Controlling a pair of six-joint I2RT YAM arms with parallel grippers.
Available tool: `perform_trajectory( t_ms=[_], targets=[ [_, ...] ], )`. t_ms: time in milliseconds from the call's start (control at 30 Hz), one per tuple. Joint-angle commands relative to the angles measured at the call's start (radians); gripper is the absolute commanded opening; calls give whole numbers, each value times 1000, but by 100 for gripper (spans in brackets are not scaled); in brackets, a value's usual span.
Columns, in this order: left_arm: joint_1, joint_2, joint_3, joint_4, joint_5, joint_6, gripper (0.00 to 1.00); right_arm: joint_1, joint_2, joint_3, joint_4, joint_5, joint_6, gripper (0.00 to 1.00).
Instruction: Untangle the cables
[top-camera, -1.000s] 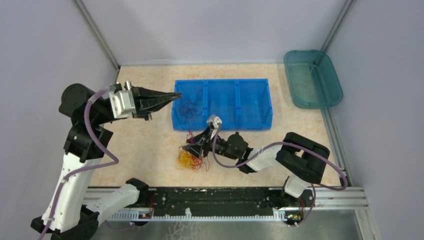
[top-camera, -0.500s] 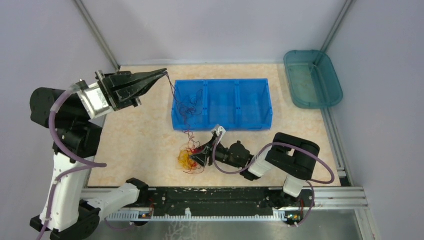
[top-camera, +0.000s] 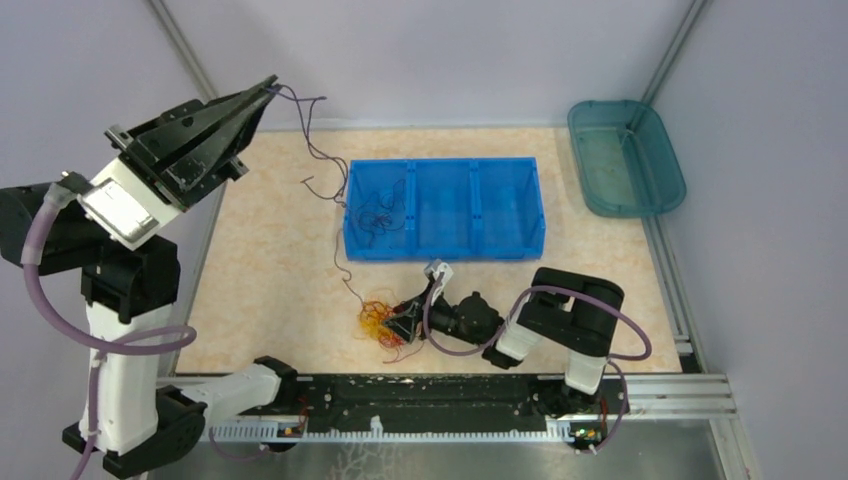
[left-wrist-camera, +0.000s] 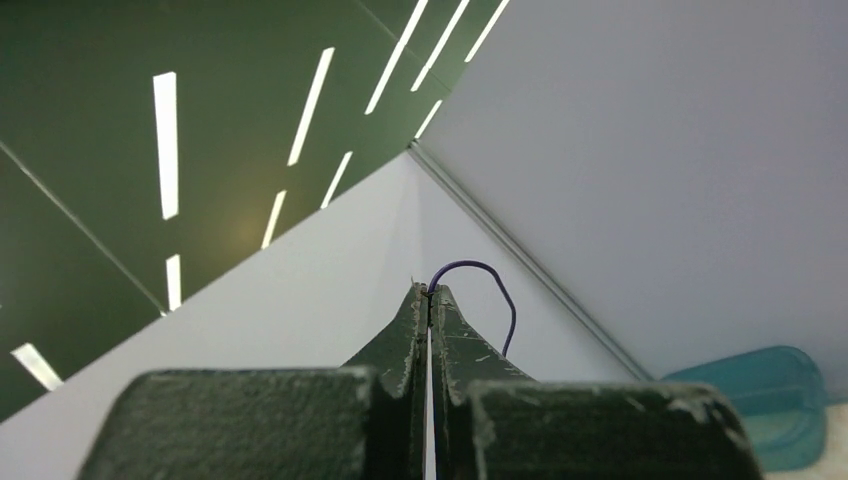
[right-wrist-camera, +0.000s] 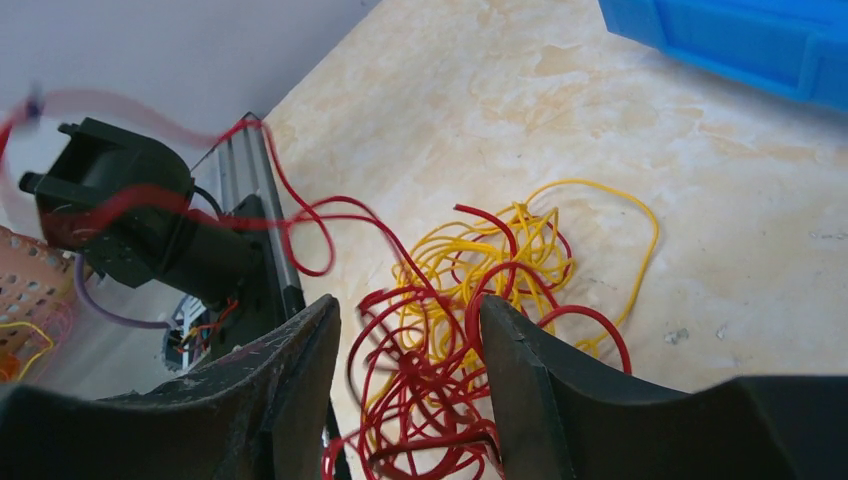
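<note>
Dark navy cable (left-wrist-camera: 511, 315) hangs from the clamped left gripper (left-wrist-camera: 430, 293); the right gripper (right-wrist-camera: 410, 345), jaws apart, should pin the red-yellow tangle (right-wrist-camera: 470, 270) firmly.

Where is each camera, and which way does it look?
Top view: high above and behind, looking down on the beige table and long blue plastic bin; left arm and right arm show.
Left wrist: on the raised left arm, facing up at wall and ceiling; its shut left gripper pinches a thin dark cable.
Right wrist: low over the table, facing the red and yellow cable tangle; its open right gripper frames it.
Shared: top and right wrist both show tangle and bin.
</note>
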Motion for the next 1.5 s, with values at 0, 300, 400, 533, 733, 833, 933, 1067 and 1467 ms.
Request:
perform_trajectory(
  t_ms=[0, 300, 400, 533, 733, 833, 933, 1067, 1467],
  targets=[
    [-4, 38, 78, 85, -68, 87, 0, 16, 11, -17, 82, 34, 8, 55],
    [-4, 130, 220, 186, -125, 283, 0, 22, 35, -71, 131, 66, 21, 55],
    [-3, 155, 247, 228, -127, 346, 0, 25, 35, -87, 135, 78, 21, 55],
    [-4, 187, 299, 265, -117, 428, 0, 27, 41, -111, 154, 91, 30, 43],
    [-4, 232, 332, 372, -173, 601, 0, 28, 51, -108, 128, 83, 35, 10],
    [-3, 279, 375, 415, -227, 709, 0, 28, 66, -121, 149, 102, 43, 9],
    [-3, 351, 473, 447, -279, 812, 0, 32, 69, -141, 162, 127, 44, 11],
    [-3, 347, 525, 291, -277, 723, 0, 36, 72, -165, 198, 142, 48, 16],
    [-3, 94, -184, 58, -357, 687, 0, 35, -189, -194, 40, 218, 0, 16]
  ],
)
